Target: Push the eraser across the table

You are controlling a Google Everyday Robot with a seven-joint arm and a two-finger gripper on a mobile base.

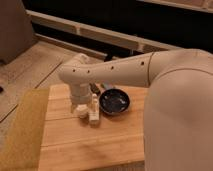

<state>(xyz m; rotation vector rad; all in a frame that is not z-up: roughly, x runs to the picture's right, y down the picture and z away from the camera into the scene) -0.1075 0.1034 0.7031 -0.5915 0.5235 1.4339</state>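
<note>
Eraser: you cannot make it out in this view, so its place cannot be told.

Far left: a yellowish-green mat lies flat along the left edge of the counter. It touches the counter and runs from the near edge back to about the counter's far corner. Pale floor shows behind it.

Counter: light wood in wide planks, seams running left to right, square edge.

Left of centre: the gripper points straight down, its tips well above the wood on the back half of the counter. Its fingers are white and spread, and you see a small white object in the gap between them. Nothing you can see is pinched there.

Centre: a dark round bowl sits upright on the counter just to the right of the fingers. You cannot tell how near it is to them, or whether they touch. Its inside looks bluish and glossy.

Right: the white arm comes in from the right, above the bowl, and bends down into the gripper. Its bulky lower part fills the right side and hides that end of the counter.
</note>
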